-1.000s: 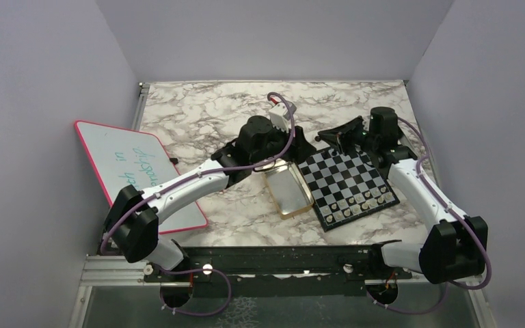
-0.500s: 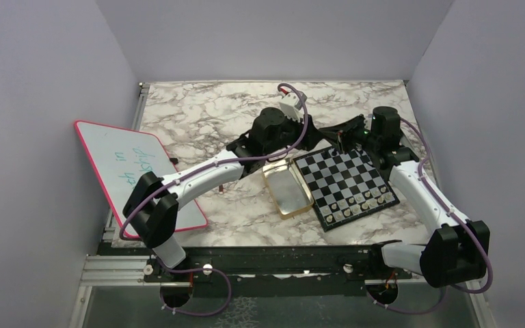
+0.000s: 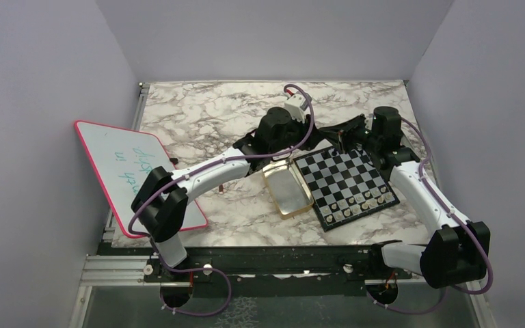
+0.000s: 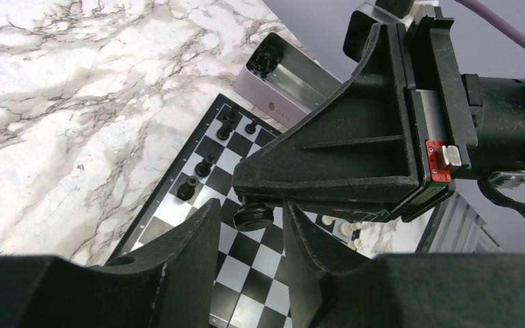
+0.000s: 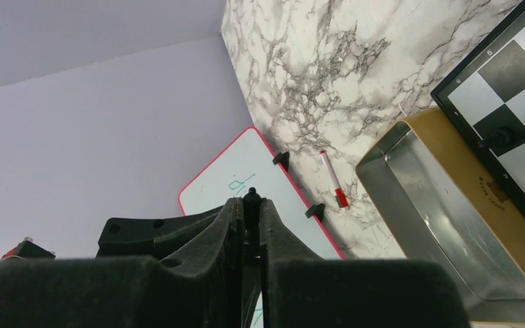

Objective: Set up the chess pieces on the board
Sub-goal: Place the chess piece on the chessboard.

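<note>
Chess pieces (image 3: 364, 199) are standing along the two near rows of the board (image 3: 345, 174) in the overhead view. The board is lying on the right half of the marble bench (image 3: 205, 109), with a gold tin (image 3: 288, 189) just beside its left edge and a pink-rimmed whiteboard (image 3: 133, 171) well apart at the left. Both arms are reaching to the board's far left corner, where the left claw (image 3: 312, 139) and the right claw (image 3: 340, 135) are meeting; their jaws are too small to judge here. In the left wrist view the left claw (image 4: 251, 205) is standing partly open, its fingers (image 4: 178, 253) flanking the round base of a black chessman (image 4: 253, 219) without clearly touching it. That chessman is hanging from the tips of the right claw, and whether it is touching the board I cannot tell. At least five other black pieces (image 4: 205, 164) are standing on the far squares, and a silver tin (image 4: 301, 78) just beyond the board's corner is holding more. In the right wrist view the right claw (image 5: 249, 205) is pinching the black chessman (image 5: 250, 197) between nearly closed fingers, only its knob showing. Beyond it the whiteboard, a red marker (image 5: 331, 181), the gold tin and a corner of the board are showing.
</note>
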You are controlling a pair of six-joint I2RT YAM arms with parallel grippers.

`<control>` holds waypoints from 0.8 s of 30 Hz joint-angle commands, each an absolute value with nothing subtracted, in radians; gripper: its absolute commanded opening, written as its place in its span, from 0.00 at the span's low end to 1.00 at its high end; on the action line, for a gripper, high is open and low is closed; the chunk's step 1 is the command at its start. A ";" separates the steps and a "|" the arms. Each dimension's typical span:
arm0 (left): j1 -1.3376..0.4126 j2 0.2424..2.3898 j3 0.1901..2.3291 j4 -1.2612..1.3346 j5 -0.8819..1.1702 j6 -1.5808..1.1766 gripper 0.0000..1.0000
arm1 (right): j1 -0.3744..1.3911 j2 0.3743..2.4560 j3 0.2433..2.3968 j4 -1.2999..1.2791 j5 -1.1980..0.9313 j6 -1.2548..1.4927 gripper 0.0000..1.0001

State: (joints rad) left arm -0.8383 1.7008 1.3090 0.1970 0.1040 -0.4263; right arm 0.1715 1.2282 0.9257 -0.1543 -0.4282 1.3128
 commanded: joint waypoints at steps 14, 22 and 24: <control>-0.841 1.630 1.301 0.134 0.187 -0.309 0.01 | 0.176 1.157 0.839 -0.032 -0.574 0.907 0.27; -0.796 1.444 1.135 0.116 0.314 -0.190 0.00 | 0.143 1.164 0.908 -0.184 -0.699 0.639 0.39; -0.773 1.412 1.114 0.121 0.375 -0.170 0.00 | 0.140 1.177 0.916 -0.184 -0.789 0.612 0.40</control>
